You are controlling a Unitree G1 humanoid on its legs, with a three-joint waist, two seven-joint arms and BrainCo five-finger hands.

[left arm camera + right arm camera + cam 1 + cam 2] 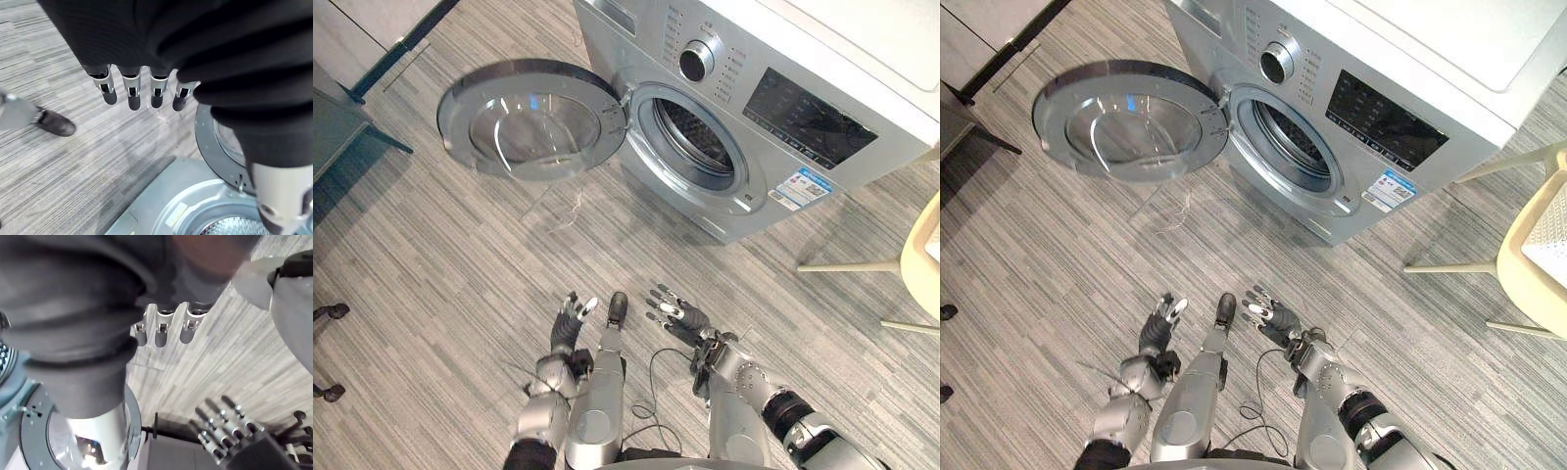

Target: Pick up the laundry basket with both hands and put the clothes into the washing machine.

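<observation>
Left hand [571,320] low over floor [440,284], fingers [133,95] straight, slightly spread, empty. Right hand [676,315] just beside it, fingers [164,331] straight, spread, empty. Washing machine [862,69] well ahead of both hands. Door [530,122] swung wide open, ahead-left of left hand. Drum opening [691,137] ahead of right hand.

Left hand [568,323] low at six o'clock, right hand [680,315] at five; both hover with fingers straight and spread.
</observation>
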